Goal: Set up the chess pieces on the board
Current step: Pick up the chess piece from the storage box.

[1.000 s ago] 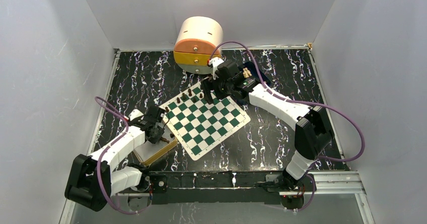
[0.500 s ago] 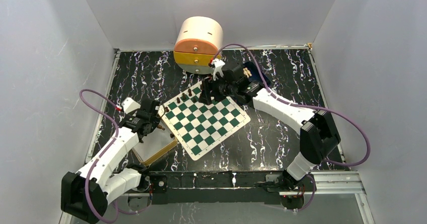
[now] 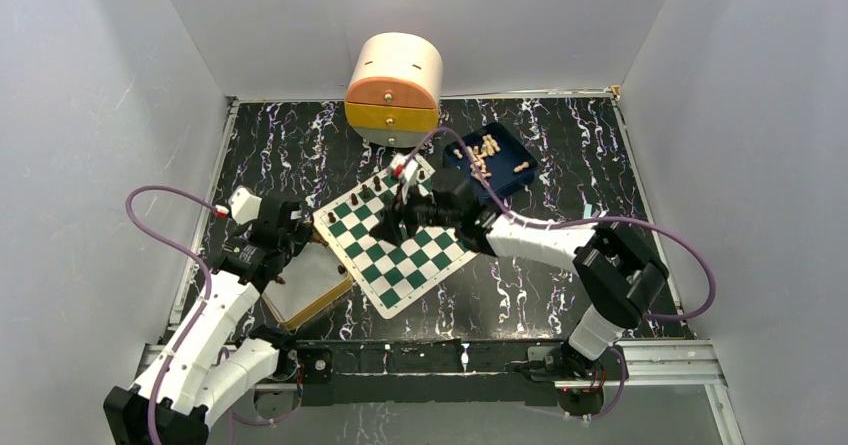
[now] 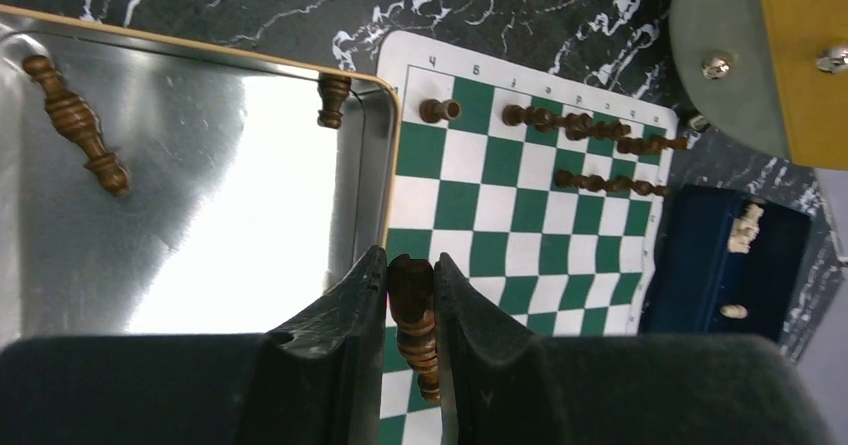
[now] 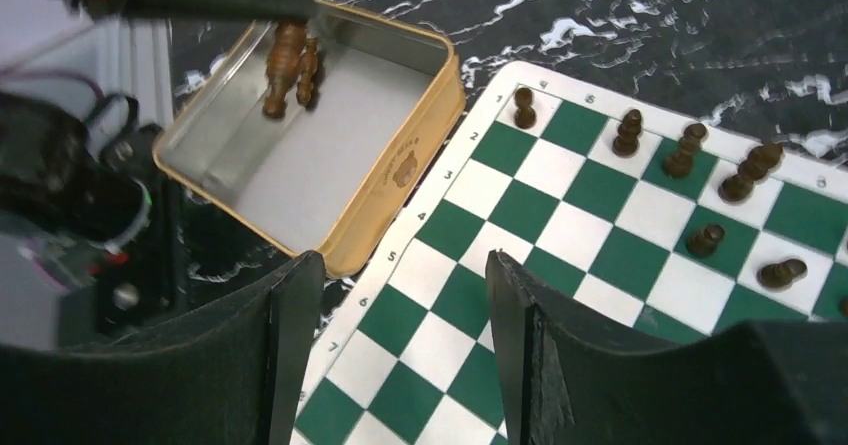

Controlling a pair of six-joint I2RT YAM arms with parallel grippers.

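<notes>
My left gripper (image 4: 410,275) is shut on a dark brown chess piece (image 4: 415,320), held above the seam between the tin tray and the board (image 4: 520,205). In the top view it (image 3: 290,237) hangs over the tray's far end. My right gripper (image 5: 400,265) stands open with nothing between its fingers, well above the board's left side (image 5: 560,225) near the tray; in the top view it (image 3: 392,227) is over the board's middle. Several dark pieces (image 3: 375,185) stand along the board's far corner (image 5: 700,155).
The tan-rimmed tin tray (image 3: 335,290) lies left of the board with a long dark piece (image 4: 78,125) and a small one (image 4: 333,100) in it. A blue tray (image 3: 505,180) of pale pieces and an orange-and-yellow drawer box (image 3: 393,85) sit behind the board.
The right arm drew back from the board's far corner to its middle left, its jaws narrowing. The left arm lifted from the tray and shifted slightly toward the back with the dark piece held.
</notes>
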